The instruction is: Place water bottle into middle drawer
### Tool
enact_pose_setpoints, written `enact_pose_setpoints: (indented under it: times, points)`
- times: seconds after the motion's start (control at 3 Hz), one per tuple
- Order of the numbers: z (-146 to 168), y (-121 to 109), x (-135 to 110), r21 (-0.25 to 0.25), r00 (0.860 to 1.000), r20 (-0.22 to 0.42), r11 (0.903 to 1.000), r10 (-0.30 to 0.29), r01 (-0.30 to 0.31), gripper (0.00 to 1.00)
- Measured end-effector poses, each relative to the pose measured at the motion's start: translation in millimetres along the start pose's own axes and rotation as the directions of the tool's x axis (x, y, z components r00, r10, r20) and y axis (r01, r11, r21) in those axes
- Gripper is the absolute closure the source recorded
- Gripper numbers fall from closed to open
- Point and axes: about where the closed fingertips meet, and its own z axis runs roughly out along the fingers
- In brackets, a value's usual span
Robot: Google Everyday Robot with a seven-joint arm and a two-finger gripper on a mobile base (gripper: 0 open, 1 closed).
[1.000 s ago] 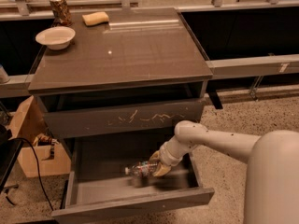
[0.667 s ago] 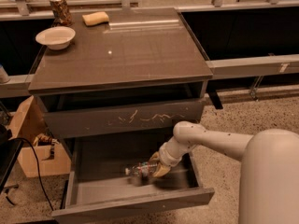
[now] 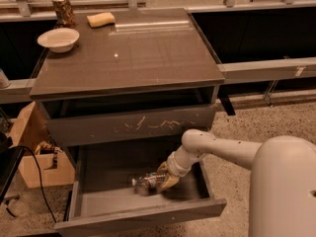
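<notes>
The water bottle lies on its side inside the open middle drawer, a little right of the drawer's centre, with its white cap pointing left. My gripper reaches down into the drawer from the right. Its two yellowish fingers are closed around the bottle's right end. The bottle rests low, at the drawer floor. The drawer above, with pale scratches across its front, is partly open.
On the cabinet top stand a white bowl, a patterned drink can and a yellow sponge at the back left. A cardboard box and a black cable lie left of the cabinet.
The gripper and the bottle have stayed almost in place inside the drawer, with only a slight shift to the left.
</notes>
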Motion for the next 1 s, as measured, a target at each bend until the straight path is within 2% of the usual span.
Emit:
enact_pose_setpoints:
  times: [0.33,0.67,1.0]
  points:
    - [1,3,-4,0.031,1.0,0.025,0.9994,0.017,-0.017,1.0]
    - [11,7,-1,0.0,1.0,0.013,0.9998,0.02,-0.02,1.0]
    - [13,8,-1,-0.006,1.0,0.011,0.9998,0.021,-0.021,1.0]
